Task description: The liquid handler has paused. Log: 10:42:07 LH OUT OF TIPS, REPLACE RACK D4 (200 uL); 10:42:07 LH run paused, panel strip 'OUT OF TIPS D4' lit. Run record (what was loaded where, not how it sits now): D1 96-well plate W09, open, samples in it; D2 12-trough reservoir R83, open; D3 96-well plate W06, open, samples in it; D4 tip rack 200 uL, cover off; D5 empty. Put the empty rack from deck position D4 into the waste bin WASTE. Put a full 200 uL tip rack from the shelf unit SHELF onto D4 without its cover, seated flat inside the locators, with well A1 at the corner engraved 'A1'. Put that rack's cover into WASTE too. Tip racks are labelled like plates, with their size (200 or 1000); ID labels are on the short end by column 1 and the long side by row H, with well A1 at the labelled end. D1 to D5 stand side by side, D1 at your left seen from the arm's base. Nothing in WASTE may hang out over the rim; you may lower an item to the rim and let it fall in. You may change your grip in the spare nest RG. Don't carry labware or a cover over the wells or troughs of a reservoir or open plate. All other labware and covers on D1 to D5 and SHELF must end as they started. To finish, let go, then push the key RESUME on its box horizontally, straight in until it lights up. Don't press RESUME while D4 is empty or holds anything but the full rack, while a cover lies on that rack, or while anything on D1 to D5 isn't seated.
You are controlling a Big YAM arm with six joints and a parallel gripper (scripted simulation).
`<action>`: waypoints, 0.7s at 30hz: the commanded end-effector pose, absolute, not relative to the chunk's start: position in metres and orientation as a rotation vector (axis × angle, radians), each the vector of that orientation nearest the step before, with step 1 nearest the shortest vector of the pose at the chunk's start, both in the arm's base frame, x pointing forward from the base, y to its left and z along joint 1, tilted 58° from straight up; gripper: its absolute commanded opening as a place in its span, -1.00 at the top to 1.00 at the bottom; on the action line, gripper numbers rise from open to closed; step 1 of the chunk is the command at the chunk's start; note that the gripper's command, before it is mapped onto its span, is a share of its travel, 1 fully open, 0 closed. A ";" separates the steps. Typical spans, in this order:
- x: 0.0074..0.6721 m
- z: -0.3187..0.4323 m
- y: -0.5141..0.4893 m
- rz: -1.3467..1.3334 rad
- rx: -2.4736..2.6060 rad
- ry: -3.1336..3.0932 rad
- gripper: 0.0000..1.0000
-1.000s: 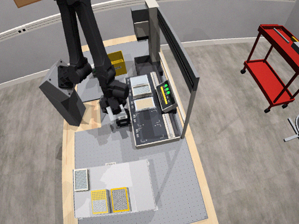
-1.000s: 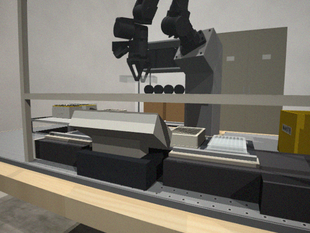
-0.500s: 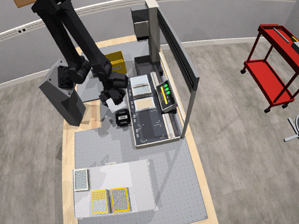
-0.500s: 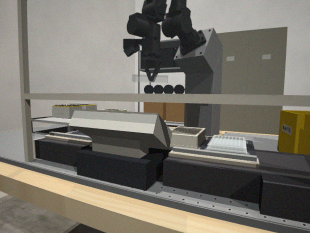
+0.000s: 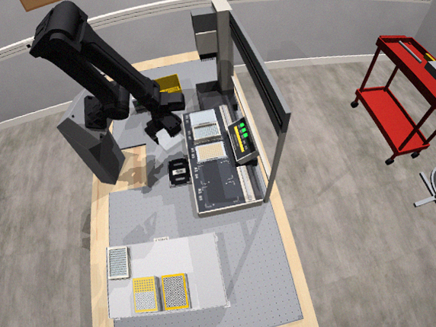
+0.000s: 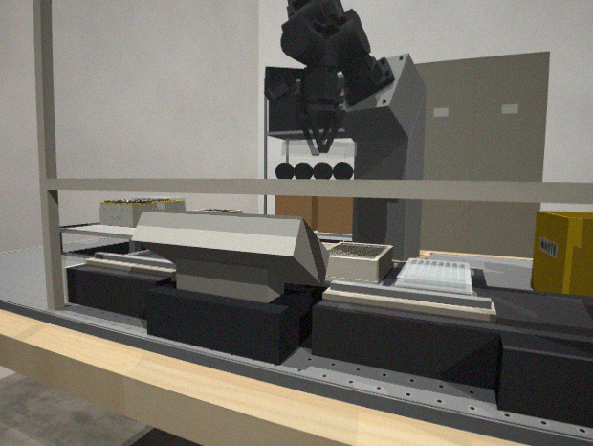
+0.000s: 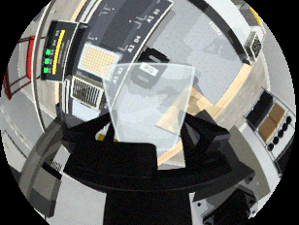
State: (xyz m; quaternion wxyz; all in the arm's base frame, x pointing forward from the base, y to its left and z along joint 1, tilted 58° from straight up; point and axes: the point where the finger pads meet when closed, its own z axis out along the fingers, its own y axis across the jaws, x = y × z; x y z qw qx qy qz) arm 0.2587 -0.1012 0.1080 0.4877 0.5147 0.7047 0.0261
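Observation:
My gripper [image 5: 162, 133] [image 6: 319, 144] [image 7: 148, 113] is shut on a clear rack cover [image 5: 170, 141] [image 6: 293, 147] [image 7: 150, 99] and holds it flat in the air. It hangs beside the deck's near edge, between the arm's base and the top deck positions. The yellow bin WASTE [image 5: 170, 84] [image 6: 560, 252] stands behind it. Deck position D4 [image 5: 214, 174] is bare dark deck, and so is D5 [image 5: 217, 195]; both also show in the wrist view [image 7: 132, 15]. The shelf unit SHELF [image 5: 201, 261] bears a white rack [image 5: 118, 262] and two yellow racks [image 5: 145, 294] [image 5: 175, 290].
D1 to D3 hold a clear plate [image 5: 202, 117] [image 6: 433, 276], a reservoir [image 5: 207, 131] and a beige plate [image 5: 210, 151] [image 6: 357, 258]. The black nest RG [image 5: 179, 174] sits beside the deck. The panel [image 5: 241, 137] [image 7: 54, 49] shows green lamps and a yellow strip. The gantry frame [image 5: 267, 97] rises behind the deck.

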 end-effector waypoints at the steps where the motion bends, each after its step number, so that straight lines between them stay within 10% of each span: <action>1: 0.267 0.100 -0.082 0.072 1.215 1.747 1.00; 21: 0.293 0.087 -0.028 -0.022 1.096 1.808 1.00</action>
